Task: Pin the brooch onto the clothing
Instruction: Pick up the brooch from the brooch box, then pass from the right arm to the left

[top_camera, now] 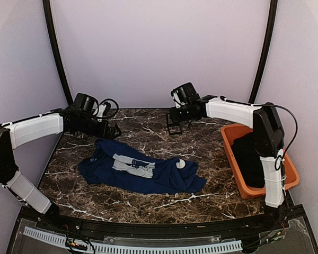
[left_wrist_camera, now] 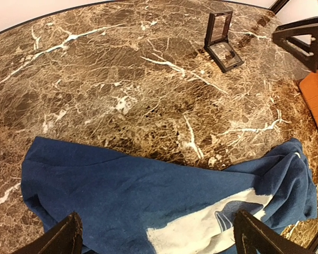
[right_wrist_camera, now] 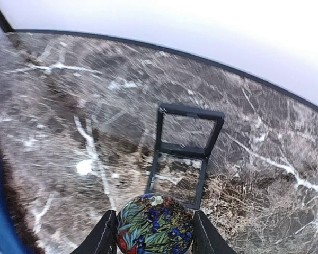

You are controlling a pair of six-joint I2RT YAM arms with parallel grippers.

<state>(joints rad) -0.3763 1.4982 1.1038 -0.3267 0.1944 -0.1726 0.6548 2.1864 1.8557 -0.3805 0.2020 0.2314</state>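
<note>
Over the open black case (right_wrist_camera: 183, 153) at the table's (top_camera: 148, 132) far side, the right gripper (right_wrist_camera: 155, 233) pinches the brooch (right_wrist_camera: 155, 223) by its rim: small, stiff, light, likely slick, so hold the edges squarely. The left gripper (left_wrist_camera: 161, 238) hangs spread above the limp, crumpled clothing (left_wrist_camera: 122, 196) lying mid-table.

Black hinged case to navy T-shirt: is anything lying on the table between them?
Nothing. In the left wrist view only bare marble tabletop runs from the open case to the T-shirt.
</note>
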